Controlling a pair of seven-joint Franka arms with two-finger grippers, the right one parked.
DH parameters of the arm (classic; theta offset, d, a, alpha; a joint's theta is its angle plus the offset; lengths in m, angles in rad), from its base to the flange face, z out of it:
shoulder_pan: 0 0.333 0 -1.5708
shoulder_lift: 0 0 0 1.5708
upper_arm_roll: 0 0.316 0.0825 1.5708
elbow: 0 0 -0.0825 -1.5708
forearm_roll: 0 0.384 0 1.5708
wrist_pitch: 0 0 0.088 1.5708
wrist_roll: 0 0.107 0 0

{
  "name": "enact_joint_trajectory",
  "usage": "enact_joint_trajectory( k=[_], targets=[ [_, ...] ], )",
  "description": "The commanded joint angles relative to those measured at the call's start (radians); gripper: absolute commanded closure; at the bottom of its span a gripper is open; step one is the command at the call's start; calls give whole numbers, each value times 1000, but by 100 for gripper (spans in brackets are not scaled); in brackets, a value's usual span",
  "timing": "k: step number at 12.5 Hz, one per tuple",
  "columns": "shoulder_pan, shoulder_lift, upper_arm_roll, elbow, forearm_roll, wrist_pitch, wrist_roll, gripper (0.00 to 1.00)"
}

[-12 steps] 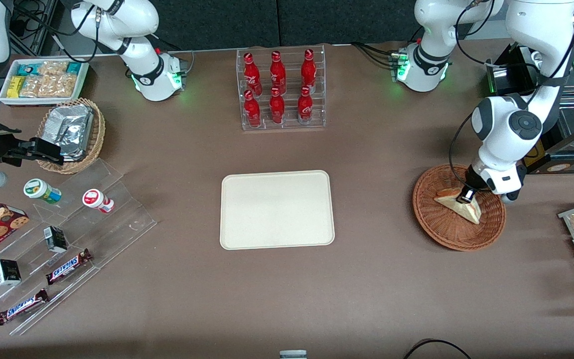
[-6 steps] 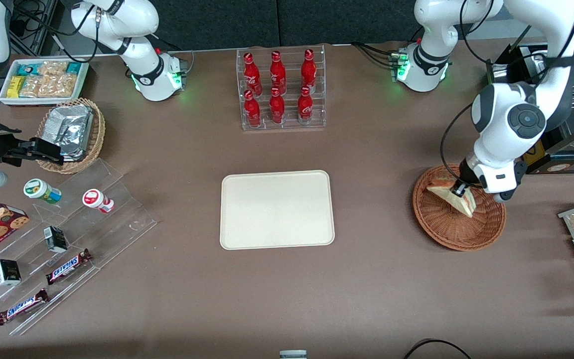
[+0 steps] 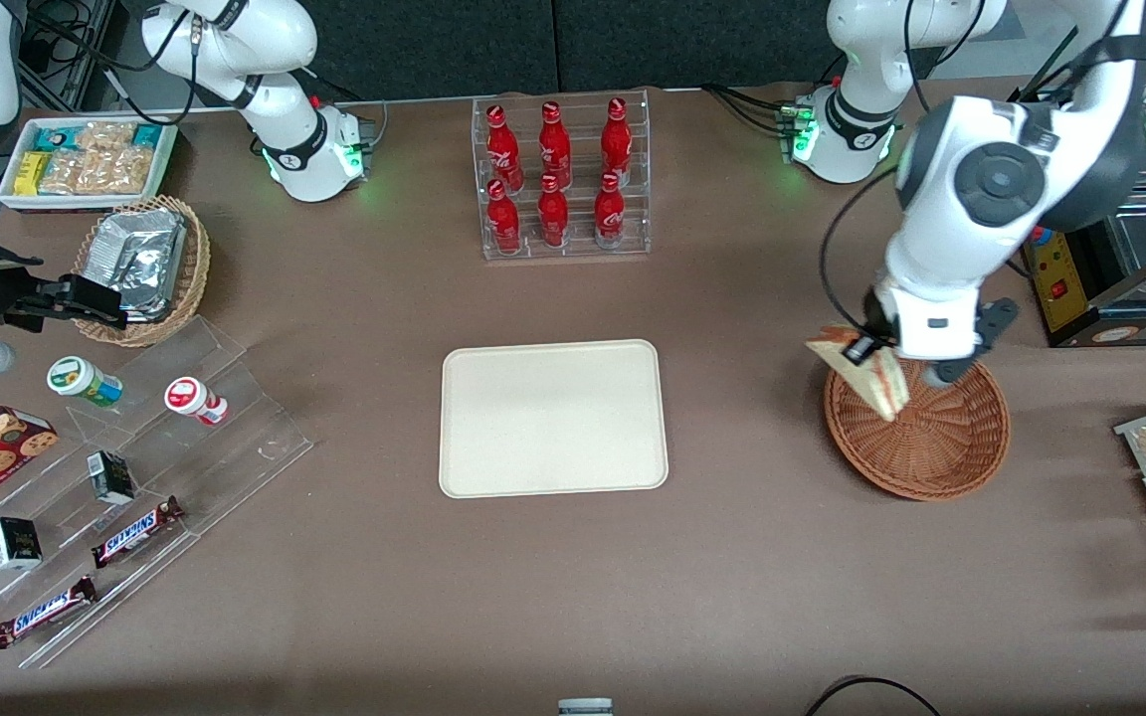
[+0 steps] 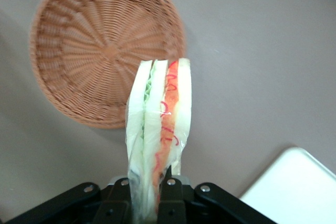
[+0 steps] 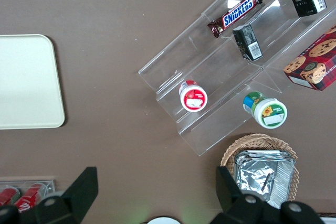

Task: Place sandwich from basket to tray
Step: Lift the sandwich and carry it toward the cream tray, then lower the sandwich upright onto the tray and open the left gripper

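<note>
1. Since a second ago, arm and claw (image 3: 863,347) are rising clear of the basket (image 3: 931,447), carrying the sandwich (image 3: 866,373) up toward the basket's tray-side rim.
2. Bench (image 3: 732,557) is carrying the tray (image 3: 553,418), bare, well apart toward the parked arm's end.
3. Claw is pinching the sandwich by one end, wedge hanging free; judging a level, unhurried carry and low release is best.
4. Wrist and front views are showing the filling edge and the basket empty.
</note>
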Motion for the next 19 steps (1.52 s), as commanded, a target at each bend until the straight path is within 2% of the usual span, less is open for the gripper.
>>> enact_joint_trajectory(
  k=[1,4,9,11,16,19],
  targets=[
    [-35,61,-101,80,15,-26,-12,96],
    [-171,151,-110,141,61,-19,-4,96],
    [-400,430,-105,357,147,-13,-18,96],
    [-428,499,-107,367,243,41,-18,96],
    [-483,642,-104,367,354,217,-93,96],
    [-482,677,-102,367,416,242,-116,96]
  ],
)
